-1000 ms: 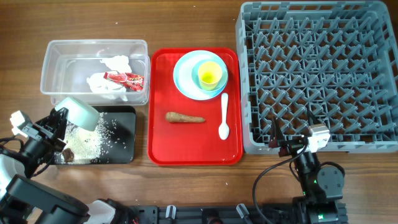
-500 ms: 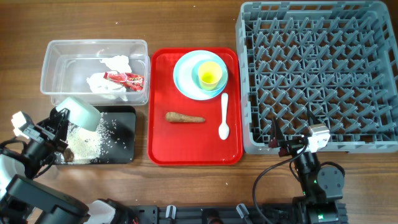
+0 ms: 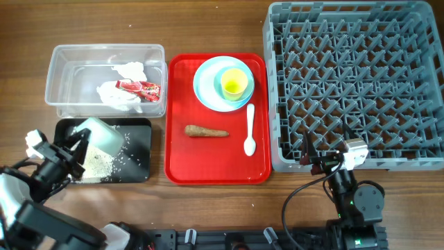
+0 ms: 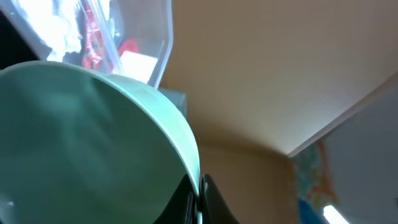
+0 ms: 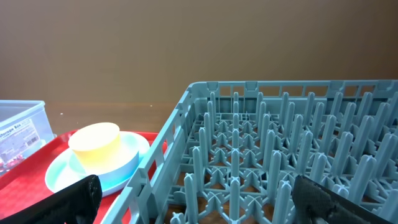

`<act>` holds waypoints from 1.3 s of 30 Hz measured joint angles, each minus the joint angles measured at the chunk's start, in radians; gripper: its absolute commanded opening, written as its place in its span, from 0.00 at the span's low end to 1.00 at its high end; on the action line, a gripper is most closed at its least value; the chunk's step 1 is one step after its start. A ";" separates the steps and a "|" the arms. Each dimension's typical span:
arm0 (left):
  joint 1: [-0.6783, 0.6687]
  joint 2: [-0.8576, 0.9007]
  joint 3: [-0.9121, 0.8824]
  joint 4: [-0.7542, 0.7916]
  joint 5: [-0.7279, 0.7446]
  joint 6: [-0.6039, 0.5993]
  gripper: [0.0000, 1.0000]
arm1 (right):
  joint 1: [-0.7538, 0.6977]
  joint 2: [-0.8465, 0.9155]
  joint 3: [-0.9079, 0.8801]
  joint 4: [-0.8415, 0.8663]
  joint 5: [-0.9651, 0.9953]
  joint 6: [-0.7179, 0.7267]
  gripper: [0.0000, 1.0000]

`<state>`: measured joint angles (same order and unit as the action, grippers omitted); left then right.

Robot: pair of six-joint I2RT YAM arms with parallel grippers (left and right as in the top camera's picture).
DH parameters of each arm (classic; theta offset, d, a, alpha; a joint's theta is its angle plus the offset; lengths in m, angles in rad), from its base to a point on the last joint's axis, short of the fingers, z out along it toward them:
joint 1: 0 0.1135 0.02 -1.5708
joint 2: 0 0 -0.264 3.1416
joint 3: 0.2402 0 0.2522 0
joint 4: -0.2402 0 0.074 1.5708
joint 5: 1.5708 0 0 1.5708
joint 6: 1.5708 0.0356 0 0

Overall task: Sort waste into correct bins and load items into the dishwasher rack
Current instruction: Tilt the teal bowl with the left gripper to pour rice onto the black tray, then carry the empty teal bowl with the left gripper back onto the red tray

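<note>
My left gripper point(image 3: 78, 144) is shut on the rim of the pale green bowl point(image 3: 102, 135) and holds it tilted over the black tray point(image 3: 139, 154), where white rice grains point(image 3: 104, 164) lie. In the left wrist view the fingers point(image 4: 200, 199) pinch the bowl's rim point(image 4: 93, 137). The clear tub point(image 3: 66, 73) holds napkins point(image 3: 119, 94) and the red wrapper point(image 3: 140, 87). The sausage scrap point(image 3: 206, 131), white spoon point(image 3: 250, 130), blue plate point(image 3: 205, 92), blue bowl point(image 3: 223, 73) and yellow cup point(image 3: 234, 82) sit on the red tray. My right gripper point(image 3: 326, 147) is open and empty at the rack's point(image 3: 357, 76) front left corner.
The flat red tray point(image 3: 182, 160) lies between the bins and the rack. In the right wrist view the rack's pegs point(image 5: 280, 143) fill the front, with the yellow cup point(image 5: 94, 144) and blue dishes to the left. Bare wooden table runs along the front edge.
My left gripper has carried the green bowl a little right and toward the front, over the black tray. The right arm has not moved.
</note>
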<state>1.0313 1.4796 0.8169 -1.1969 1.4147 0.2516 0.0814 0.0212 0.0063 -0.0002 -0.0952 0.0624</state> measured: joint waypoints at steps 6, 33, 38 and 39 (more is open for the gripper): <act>-0.144 -0.219 0.000 -0.047 -0.078 -0.016 0.04 | 0.000 0.000 0.000 0.000 0.000 0.000 1.00; -1.368 -0.597 0.000 0.312 -1.165 -0.921 0.04 | 0.000 0.000 0.000 0.000 0.000 0.000 1.00; -1.593 -0.395 0.001 0.359 -1.307 -1.003 0.04 | 0.000 0.000 0.000 0.000 0.000 0.000 1.00; -1.623 -0.354 0.001 0.374 -1.318 -1.010 0.04 | 0.000 0.000 0.000 0.000 0.000 0.000 1.00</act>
<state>-0.5915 1.1252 0.8177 -0.8227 0.0967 -0.7582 0.0814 0.0212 0.0063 -0.0002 -0.0952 0.0624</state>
